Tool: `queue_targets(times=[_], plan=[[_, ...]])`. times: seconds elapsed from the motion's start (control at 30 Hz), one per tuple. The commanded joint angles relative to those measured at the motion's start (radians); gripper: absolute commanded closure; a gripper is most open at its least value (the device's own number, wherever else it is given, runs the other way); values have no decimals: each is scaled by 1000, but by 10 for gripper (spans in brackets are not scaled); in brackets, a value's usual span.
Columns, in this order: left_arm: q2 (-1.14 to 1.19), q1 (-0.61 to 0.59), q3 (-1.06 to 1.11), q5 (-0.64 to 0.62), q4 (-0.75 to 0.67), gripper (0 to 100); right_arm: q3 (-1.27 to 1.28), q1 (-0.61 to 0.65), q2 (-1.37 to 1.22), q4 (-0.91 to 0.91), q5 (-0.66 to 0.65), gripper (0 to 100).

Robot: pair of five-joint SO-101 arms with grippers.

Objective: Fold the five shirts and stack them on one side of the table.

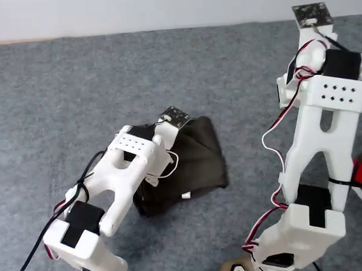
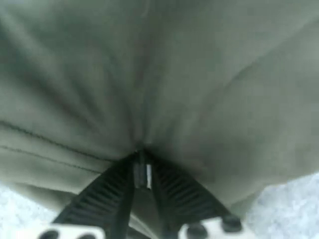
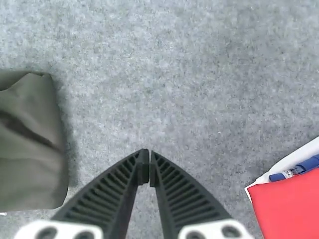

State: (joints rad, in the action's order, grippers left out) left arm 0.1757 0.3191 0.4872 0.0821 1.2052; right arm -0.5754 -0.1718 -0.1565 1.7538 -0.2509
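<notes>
Shirt — dark, folded — under left gripper; right gripper closed, empty, over open grey mat beside its edge.

A grey, felt-like cover lies over the tabletop, its nap finely speckled up close. Behind its far edge stands a pale, plain wall, with a thin tan strip between them at one end.

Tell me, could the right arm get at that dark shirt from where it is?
Probably yes. Only bare grey table covering lies between the right gripper and the dark shirt, with nothing blocking. The left gripper already rests on the shirt, so it might crowd.
</notes>
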Motion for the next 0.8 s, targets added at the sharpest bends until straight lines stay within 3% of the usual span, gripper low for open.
queue_targets(times=[0.0,0.3,0.57,0.77], plan=[[5,-26,24,11,44,998,-5,-8,58,41,-11,988],[-270,-49,28,5,64,998,97,182,53,13,-3,988],[-500,-69,30,5,98,998,242,367,51,-173,-3,988],[-540,-288,28,11,83,998,316,453,-19,-341,-6,988]])
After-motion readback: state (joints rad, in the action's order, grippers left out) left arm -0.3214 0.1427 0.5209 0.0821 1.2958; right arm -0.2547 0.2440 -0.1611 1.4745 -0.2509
